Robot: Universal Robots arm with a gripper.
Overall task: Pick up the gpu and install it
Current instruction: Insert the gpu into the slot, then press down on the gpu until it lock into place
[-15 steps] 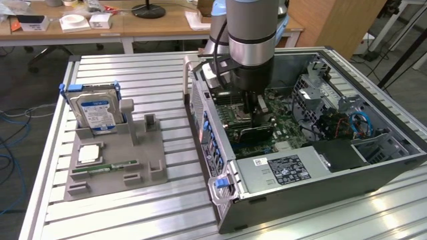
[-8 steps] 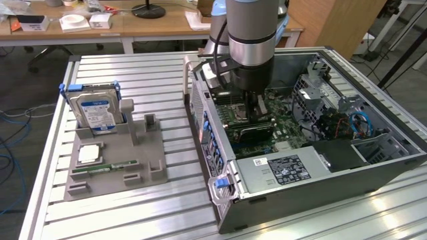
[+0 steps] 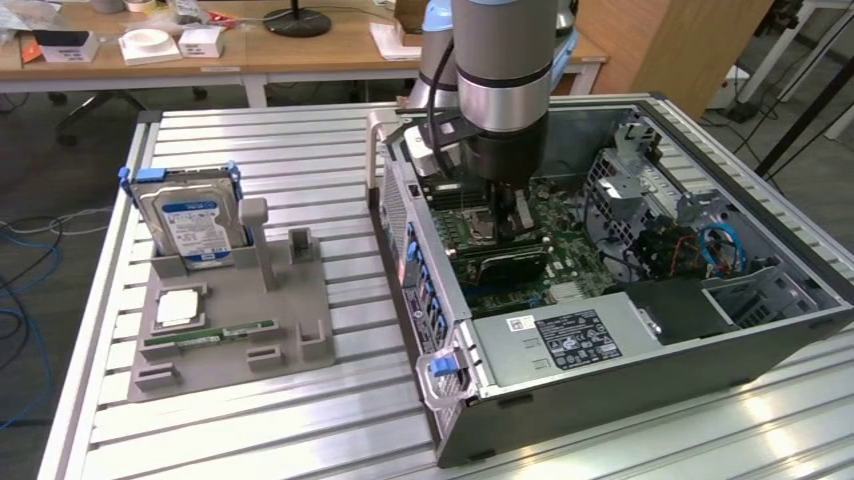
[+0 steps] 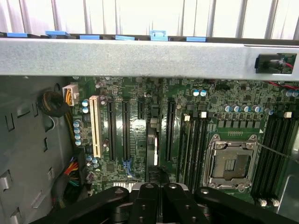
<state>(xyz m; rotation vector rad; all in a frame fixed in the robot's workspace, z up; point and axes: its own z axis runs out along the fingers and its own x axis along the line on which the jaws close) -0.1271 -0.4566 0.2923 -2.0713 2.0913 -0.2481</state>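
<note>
1. We saw the grey and blue robot arm (image 3: 501, 70) reaching down into the open grey metal computer case (image 3: 641, 370) lying on the ribbed aluminium table (image 3: 294, 440).
2. We found the black gripper (image 4: 157, 179) with its jaws pressed together on the thin green circuit card, the gpu (image 4: 151, 147), held edge-on.
3. The gpu stood upright over the green motherboard (image 4: 233, 100), among the long black expansion slots (image 4: 125, 128).
4. We noted the silver processor socket (image 4: 232, 163) beside those slots.
5. On the exterior view's left, the grey moulded holder tray (image 3: 287, 310) held a boxy hard drive with a blue-white label (image 3: 195, 225) and a narrow green memory stick (image 3: 211, 335).
</note>
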